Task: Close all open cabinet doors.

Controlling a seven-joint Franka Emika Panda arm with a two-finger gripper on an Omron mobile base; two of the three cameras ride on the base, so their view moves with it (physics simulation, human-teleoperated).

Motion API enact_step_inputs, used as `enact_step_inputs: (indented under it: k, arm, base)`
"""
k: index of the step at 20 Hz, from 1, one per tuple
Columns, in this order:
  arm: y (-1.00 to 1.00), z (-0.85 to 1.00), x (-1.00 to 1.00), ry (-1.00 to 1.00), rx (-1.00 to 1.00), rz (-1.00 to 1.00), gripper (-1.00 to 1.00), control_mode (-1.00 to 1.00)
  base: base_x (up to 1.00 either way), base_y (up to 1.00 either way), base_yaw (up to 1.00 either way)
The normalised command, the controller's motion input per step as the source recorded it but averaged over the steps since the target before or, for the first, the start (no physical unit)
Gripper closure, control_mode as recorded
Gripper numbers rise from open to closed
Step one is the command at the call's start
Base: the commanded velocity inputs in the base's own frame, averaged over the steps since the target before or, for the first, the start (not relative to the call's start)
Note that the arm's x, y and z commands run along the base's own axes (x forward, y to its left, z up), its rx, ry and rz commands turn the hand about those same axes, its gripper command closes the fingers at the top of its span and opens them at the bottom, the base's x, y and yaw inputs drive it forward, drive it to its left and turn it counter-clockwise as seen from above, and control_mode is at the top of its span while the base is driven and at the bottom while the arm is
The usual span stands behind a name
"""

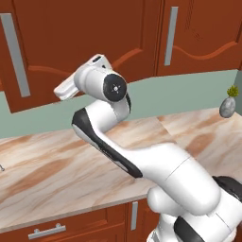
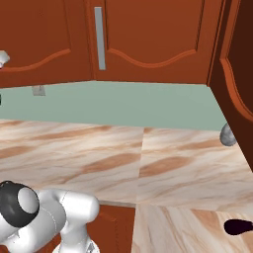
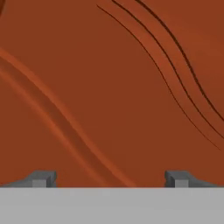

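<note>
Your landmark is the marble counter (image 1: pixel 56 165), a veined pink-and-cream slab running the width of both base views, with a pale green backsplash (image 1: pixel 189 92) behind it.

Above the counter hang the cabinet doors (image 1: pixel 85 42), reddish-brown with arched raised panels and long vertical grey bar handles (image 1: pixel 14 54). In the left base view the door over the counter's left half stands tilted against its neighbour and looks to be swung out from the row. In the right base view another door (image 2: pixel 237 74) at the counter's right end stands edge-on toward you, plainly open. The door over the counter's middle in that view lies flush.

The arm (image 1: pixel 142 160) rises from the counter's near edge and reaches up and back; its hand (image 1: pixel 78 82) sits just before the lower panel of the left door.

In the hand view the gripper (image 3: pixel 109 179) faces a door panel close up; its jaws stand wide apart with nothing between them. Whether the fingertips (image 3: pixel 43 178) touch the wood you cannot tell.

Below the counter's front edge sits a drawer front (image 1: pixel 71 227).

At the counter's right end, against the backsplash, stands a small grey vase (image 1: pixel 227 107) with a green sprig.
</note>
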Motion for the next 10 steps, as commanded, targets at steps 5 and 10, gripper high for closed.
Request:
enact_step_inputs:
  k: [5,10]
  arm:
    - [0.0,0.06,0.87,0.0,0.0,-0.03,-1.0,-1.0]
    - [0.0,0.01,0.89,0.0,0.0,-0.04,-1.0,-1.0]
  base:
    - [0.0,0.0,0.0]
    - [0.0,0.0,0.0]
